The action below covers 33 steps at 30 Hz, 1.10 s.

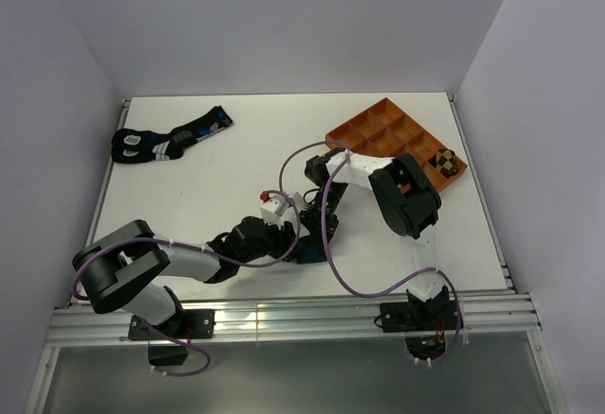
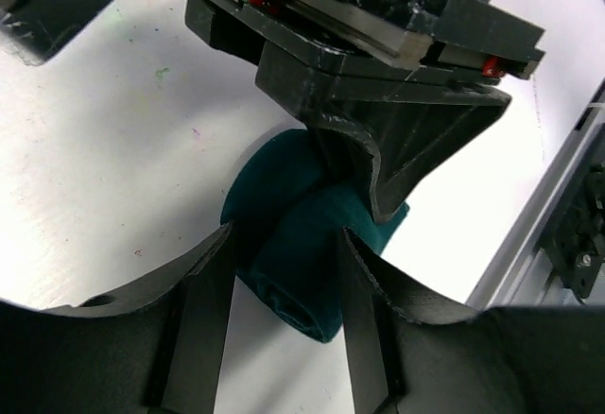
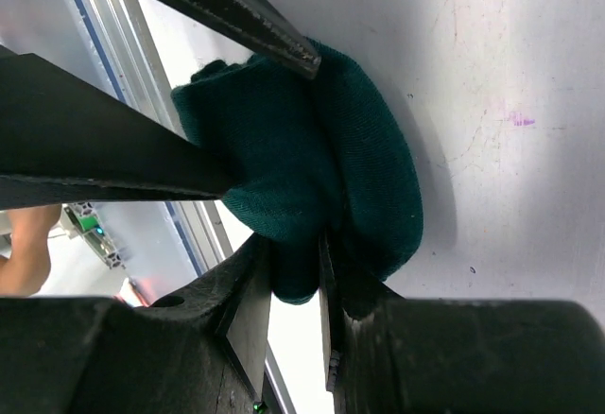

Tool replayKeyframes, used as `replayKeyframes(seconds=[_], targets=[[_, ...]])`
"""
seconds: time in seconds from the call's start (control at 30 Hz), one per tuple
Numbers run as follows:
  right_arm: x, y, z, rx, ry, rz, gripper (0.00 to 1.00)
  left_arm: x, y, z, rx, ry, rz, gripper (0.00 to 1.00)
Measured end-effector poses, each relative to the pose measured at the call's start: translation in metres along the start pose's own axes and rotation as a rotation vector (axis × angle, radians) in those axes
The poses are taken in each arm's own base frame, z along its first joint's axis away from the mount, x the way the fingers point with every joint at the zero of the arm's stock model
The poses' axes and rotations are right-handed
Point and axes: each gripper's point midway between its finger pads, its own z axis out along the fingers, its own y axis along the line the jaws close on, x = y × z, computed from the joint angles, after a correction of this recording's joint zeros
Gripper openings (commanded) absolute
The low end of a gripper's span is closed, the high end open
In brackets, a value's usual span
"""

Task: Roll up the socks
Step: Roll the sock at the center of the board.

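Note:
The dark teal-green sock (image 1: 308, 252) lies bunched into a thick roll on the table near the front middle. In the left wrist view the sock (image 2: 293, 263) sits between the two fingers of my left gripper (image 2: 285, 236), and both fingers touch its sides. My right gripper (image 3: 296, 249) is shut on a fold of the sock (image 3: 312, 149) from the other side. The two grippers, left (image 1: 291, 242) and right (image 1: 314, 236), meet over it. The brown-and-black checkered sock (image 1: 446, 161) sits rolled in a compartment of the orange tray (image 1: 378, 126). No cartoon figure shows.
A black sock with blue and white markings (image 1: 170, 138) lies flat at the table's far left. The orange tray with several compartments stands at the back right. The table's front rail (image 1: 284, 315) runs just in front of the grippers. Purple cables (image 1: 326, 234) loop around both arms.

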Motion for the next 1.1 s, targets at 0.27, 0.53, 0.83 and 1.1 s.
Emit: replayKeyframes(seconds=[0.27, 0.53, 0.83, 1.1], targets=[[0.000, 0.000, -0.001, 0.004, 0.002, 0.008, 0.13, -0.006, -0.005, -0.004, 0.072, -0.017, -0.026, 0.54], [-0.001, 0.000, -0.001, 0.005, 0.002, 0.017, 0.13, 0.002, -0.003, -0.007, 0.102, 0.017, -0.042, 0.55], [-0.001, -0.001, -0.001, 0.009, 0.004, 0.023, 0.13, 0.017, -0.004, -0.004, 0.125, 0.075, -0.053, 0.51], [0.000, -0.002, -0.002, 0.024, 0.009, 0.049, 0.15, 0.015, -0.006, 0.005, 0.119, 0.101, -0.076, 0.11]])
